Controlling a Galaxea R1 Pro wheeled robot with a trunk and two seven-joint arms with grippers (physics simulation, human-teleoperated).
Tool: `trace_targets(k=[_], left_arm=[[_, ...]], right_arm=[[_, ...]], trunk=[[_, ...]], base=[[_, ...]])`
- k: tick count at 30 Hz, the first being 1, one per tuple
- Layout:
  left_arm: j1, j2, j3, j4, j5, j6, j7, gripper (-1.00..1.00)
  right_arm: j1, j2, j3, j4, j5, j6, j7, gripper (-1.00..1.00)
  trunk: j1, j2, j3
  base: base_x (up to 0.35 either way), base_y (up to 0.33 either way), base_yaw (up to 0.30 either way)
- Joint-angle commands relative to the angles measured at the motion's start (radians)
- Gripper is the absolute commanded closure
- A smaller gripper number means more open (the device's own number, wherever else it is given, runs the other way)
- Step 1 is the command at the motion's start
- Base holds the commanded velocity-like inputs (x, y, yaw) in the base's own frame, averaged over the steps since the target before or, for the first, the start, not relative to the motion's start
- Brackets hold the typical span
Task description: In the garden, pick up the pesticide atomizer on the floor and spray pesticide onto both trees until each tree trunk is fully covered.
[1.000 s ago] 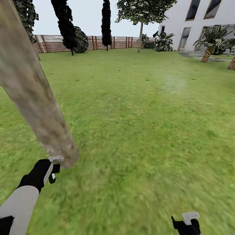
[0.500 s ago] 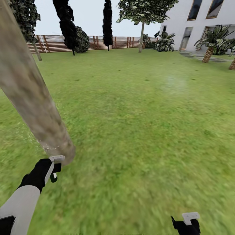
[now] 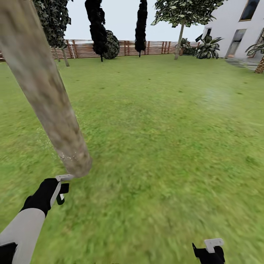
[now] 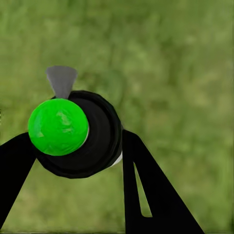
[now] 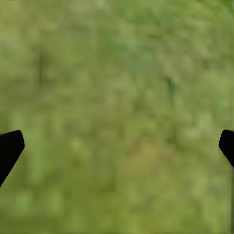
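A green lawn [image 3: 165,128] fills the ground. At twelve o'clock a brown slatted fence [image 3: 121,47] closes it off under a pale grey sky [image 3: 124,22]. At two o'clock stands a white house [image 3: 238,25] with dark windows [image 3: 250,9].

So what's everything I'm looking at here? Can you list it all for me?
Tree trunk: one, mottled grey-brown, close at the left, white specks near its base.
Lawn: one, green, all around.
Fence: one, brown slats, along the far edge.
Dark trees: several, by the fence.
Round bush: one, dark, at the fence.
Leafy tree: one, pale thin trunk, far right.
Palm: one visible, striped leaves, near the building.
Building: one, white, far right.
Sprayer: one, black with a green cap, held in the left end effector.
Right end effector: open, over grass.
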Motion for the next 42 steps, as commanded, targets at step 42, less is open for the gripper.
trace_targets(k=[42], left_arm=[[-0.131,0.027,-0.050,-0.110,-0.002,0.166,-0.009,1.00]], right_arm=[[0.000,-0.004,-0.002,-0.002,0.000,0.000,0.000,-1.00]], trunk=[[0.000,0.000,-0.001]], base=[[0.148,-0.060,0.118]])
